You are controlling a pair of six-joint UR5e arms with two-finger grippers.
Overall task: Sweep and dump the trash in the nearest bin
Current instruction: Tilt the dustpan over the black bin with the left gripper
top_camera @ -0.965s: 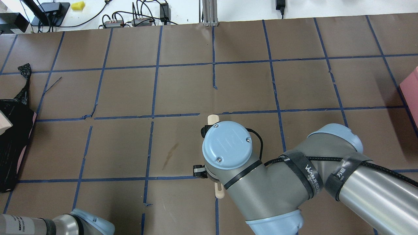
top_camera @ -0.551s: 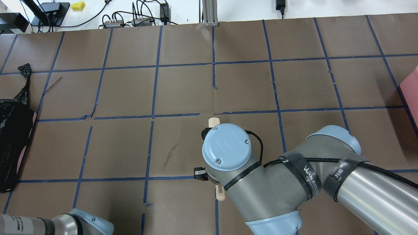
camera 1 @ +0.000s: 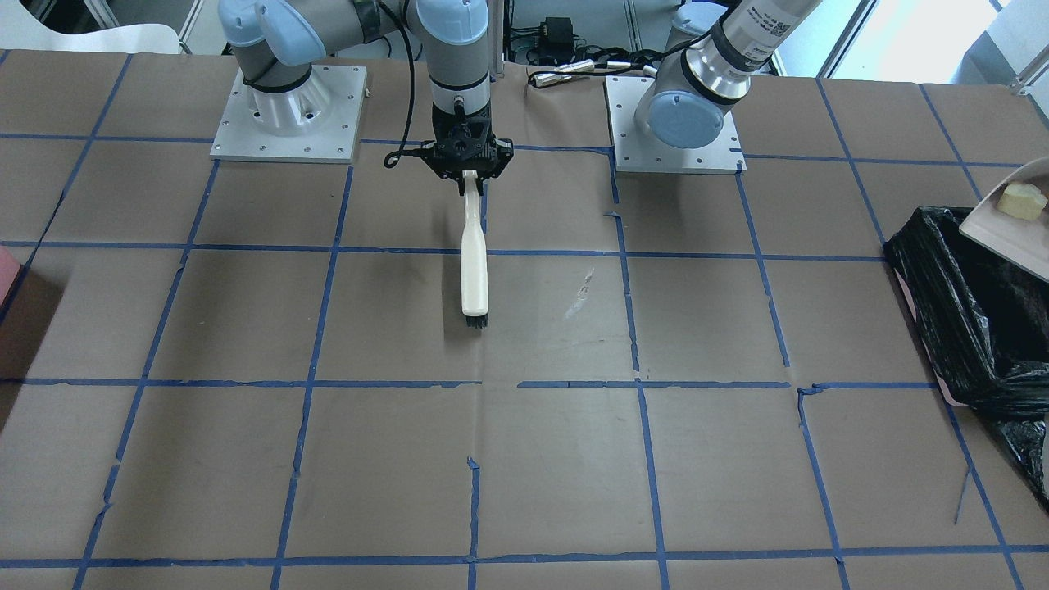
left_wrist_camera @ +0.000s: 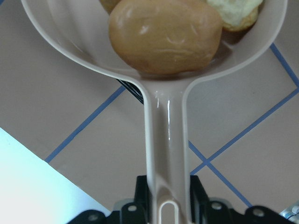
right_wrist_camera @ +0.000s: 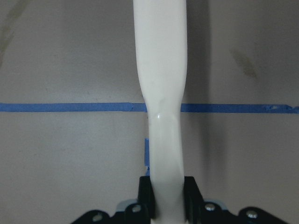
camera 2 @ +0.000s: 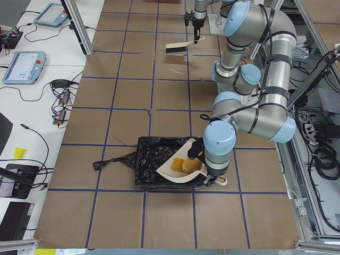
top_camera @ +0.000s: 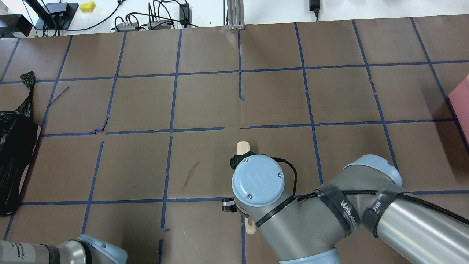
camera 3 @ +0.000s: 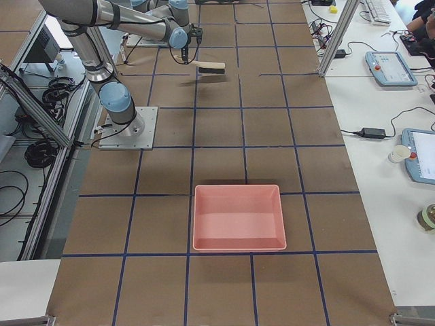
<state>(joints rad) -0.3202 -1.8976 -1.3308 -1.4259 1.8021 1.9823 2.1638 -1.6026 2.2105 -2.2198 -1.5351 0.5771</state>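
**Inspector A:** Left gripper (left_wrist_camera: 168, 189)?

**Inspector B:** Closed tight on the handle of a beige plastic dustpan (left_wrist_camera: 60, 32), with a finger pressed to each side. The pan hangs over the black-bag-lined bin (camera 2: 151, 159), which stands at the left end of the brown paper-covered table (top_camera: 146, 110). It is above the bin's robot-side rim.

**A:** Trash?

**B:** In the pan. An orange-brown oval lump (left_wrist_camera: 164, 35) lies at the bowl's neck, with a pale yellow ragged chunk (left_wrist_camera: 233, 11) just beside it. A third piece shows only as a sliver at the wrist view's top edge, and its colour is uncertain.

**A:** Right gripper (right_wrist_camera: 167, 198)?

**B:** Clamped on the handle of a cream plastic hand brush with dark bristles (camera 1: 474, 270). The brush is held roughly level, off the table, near the robot-side edge and about midway along it. Its bristle end points toward the far edge.

**A:** Other items?

**B:** A pink rectangular tub (camera 3: 238, 217) near the table's right end.
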